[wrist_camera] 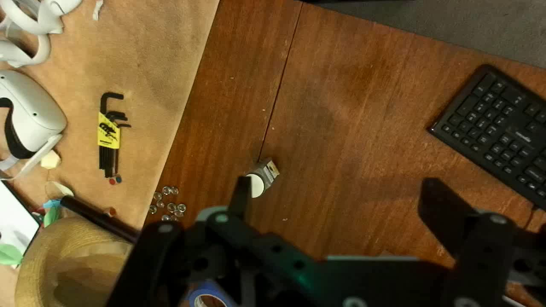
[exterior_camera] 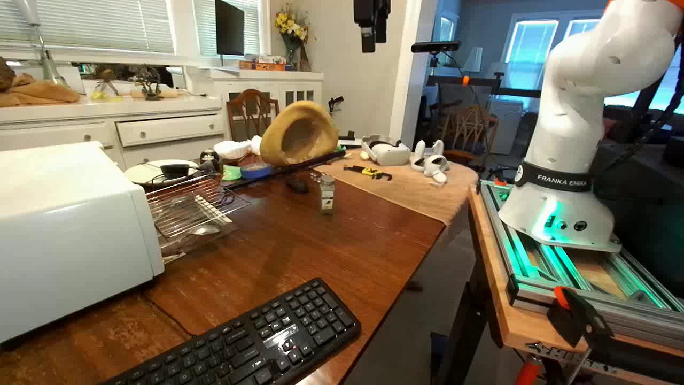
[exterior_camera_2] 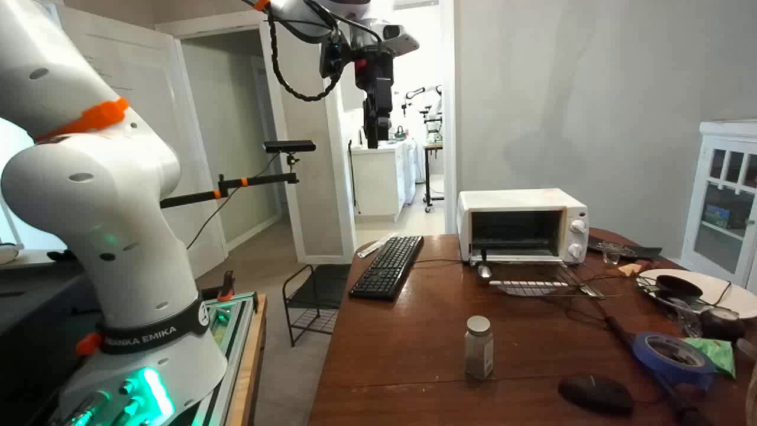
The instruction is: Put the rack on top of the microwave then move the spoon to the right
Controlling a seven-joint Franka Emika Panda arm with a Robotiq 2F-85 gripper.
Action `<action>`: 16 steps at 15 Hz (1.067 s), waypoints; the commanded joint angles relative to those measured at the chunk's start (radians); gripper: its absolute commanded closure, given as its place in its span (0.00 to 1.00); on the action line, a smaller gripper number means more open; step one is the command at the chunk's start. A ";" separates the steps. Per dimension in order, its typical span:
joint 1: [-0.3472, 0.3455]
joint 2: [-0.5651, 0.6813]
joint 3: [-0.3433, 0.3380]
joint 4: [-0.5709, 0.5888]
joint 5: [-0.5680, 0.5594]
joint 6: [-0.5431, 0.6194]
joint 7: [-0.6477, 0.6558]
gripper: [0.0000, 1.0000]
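I have the gripper (wrist_camera: 339,192) spread wide and gripping nothing above the table (exterior_camera_2: 408,349), while the rack (exterior_camera: 184,204) and spoon (exterior_camera_2: 485,271) lie in front of the microwave (exterior_camera_2: 520,199).

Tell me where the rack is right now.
In an exterior view, the rack is left of centre, just right of the white microwave, by its front and near the spoon.

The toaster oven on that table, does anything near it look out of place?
Yes: the metal wire rack lies outside the white toaster oven, in front of it. That looks odd, since such a rack usually sits inside.
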 commanded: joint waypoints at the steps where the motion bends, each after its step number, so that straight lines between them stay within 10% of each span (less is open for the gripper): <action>1: 0.032 0.005 -0.027 0.002 -0.011 -0.003 0.011 0.00; 12: 0.031 0.009 -0.035 -0.001 -0.010 0.026 -0.006 0.00; 16: 0.027 0.090 -0.147 0.029 -0.034 0.201 -0.283 0.00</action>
